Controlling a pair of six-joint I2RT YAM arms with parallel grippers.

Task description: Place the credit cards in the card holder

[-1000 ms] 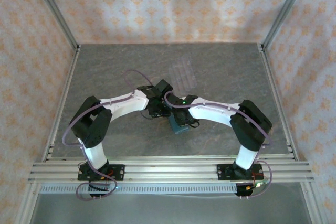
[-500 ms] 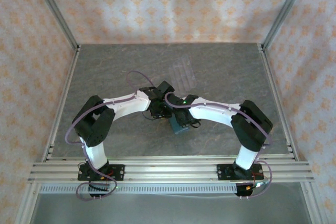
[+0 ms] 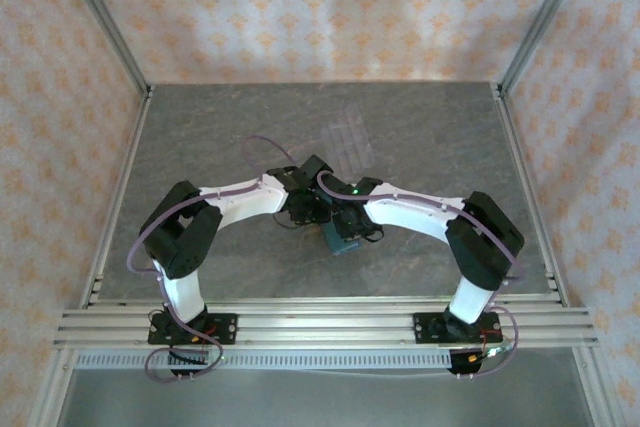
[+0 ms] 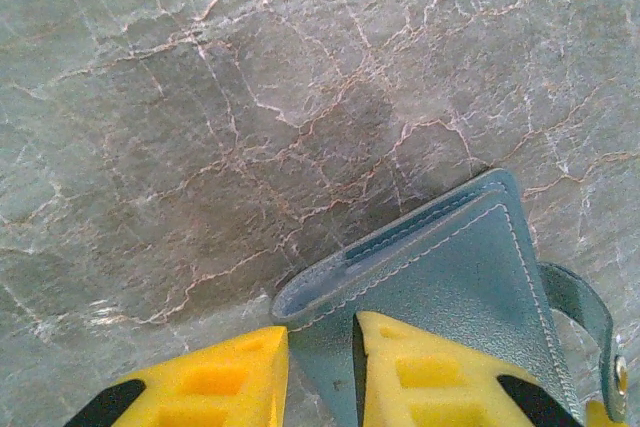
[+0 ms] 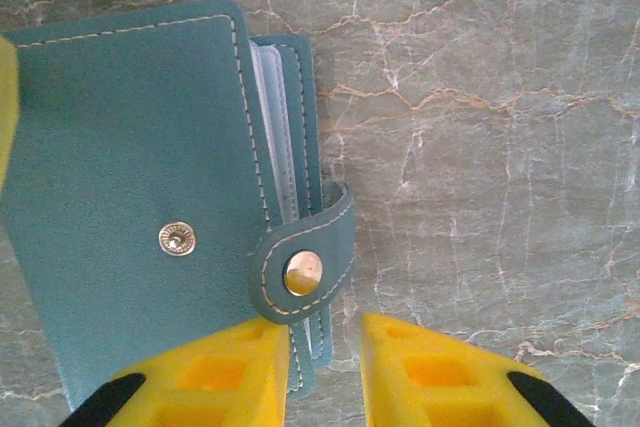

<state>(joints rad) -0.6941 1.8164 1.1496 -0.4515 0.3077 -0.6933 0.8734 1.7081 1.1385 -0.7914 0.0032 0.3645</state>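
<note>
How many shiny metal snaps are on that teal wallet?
2. One stud sits on the card holder cover; the other snap is on the strap tab wrapped around its edge. More may be hidden underneath.

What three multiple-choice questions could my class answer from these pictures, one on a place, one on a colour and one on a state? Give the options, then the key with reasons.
1. Where is the clear tray relative to the wallet?
A. On top of it
B. Farther back than it
C. Nearer the front than it

2. What colour is the wallet?
A. Red
B. Black
C. Teal

3. How is the wallet's strap?
A. Unfastened, its snap lying beside the stud
B. Snapped shut onto the stud
C. Torn off

Key:
1 B, since the overhead view shows the tray lying beyond the wallet.
2 C, since both wrist views show a teal cover.
3 A, since the right wrist view shows the strap's snap apart from the stud.
</note>
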